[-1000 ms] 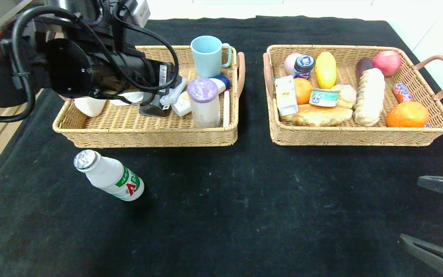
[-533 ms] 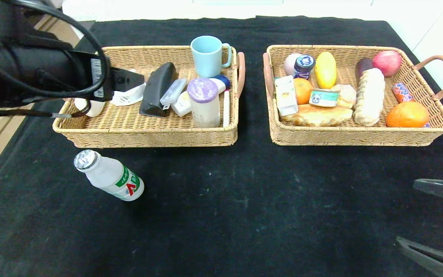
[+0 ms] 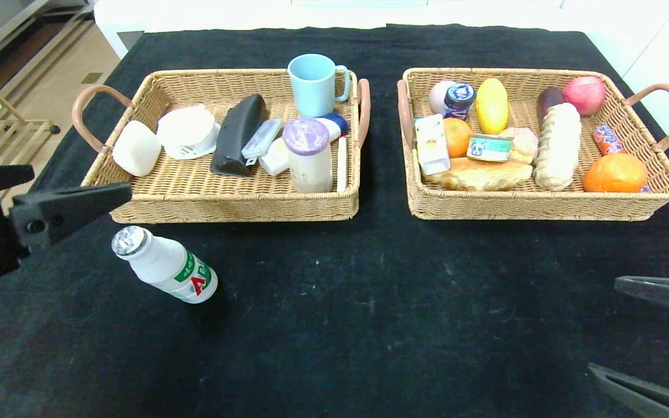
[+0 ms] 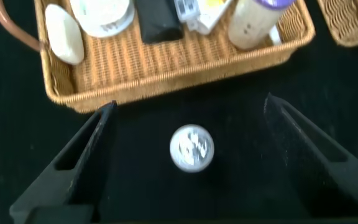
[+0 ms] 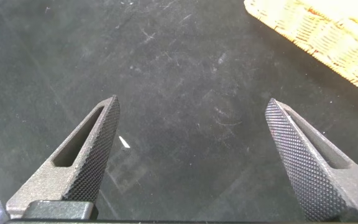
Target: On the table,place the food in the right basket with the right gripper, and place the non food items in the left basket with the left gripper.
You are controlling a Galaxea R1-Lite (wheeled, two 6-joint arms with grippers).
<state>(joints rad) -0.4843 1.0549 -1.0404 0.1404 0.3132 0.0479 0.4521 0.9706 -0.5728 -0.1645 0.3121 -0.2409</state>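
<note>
One food item stands on the black table (image 3: 369,302): a white foil-capped bottle (image 3: 163,264) with a green-red label, upright in front of the left basket (image 3: 230,204). My left gripper (image 3: 79,180) hovers open just left of the bottle's cap. In the left wrist view the foil cap (image 4: 192,147) shows between the spread fingers of that gripper (image 4: 191,101), untouched. The clear plastic case (image 3: 261,138) and the blue-capped shampoo bottle (image 3: 334,122) rest in the left basket. The right basket (image 3: 543,206) holds the croissant (image 3: 479,173), tin can (image 3: 488,148) and juice carton (image 3: 431,144). My right gripper (image 3: 601,325) is open and empty at the near right.
The left basket also holds a blue mug (image 3: 314,84), a purple-lidded tub (image 3: 308,152), a black case (image 3: 238,134) and white soap (image 3: 136,148). Fruit and a bread loaf (image 3: 558,145) fill the right basket. The right wrist view shows bare cloth and a basket corner (image 5: 316,31).
The left arm has drawn back from over the left basket to the near left, leaving the clear case inside, and its jaws opened wider. The right arm barely shifted.
</note>
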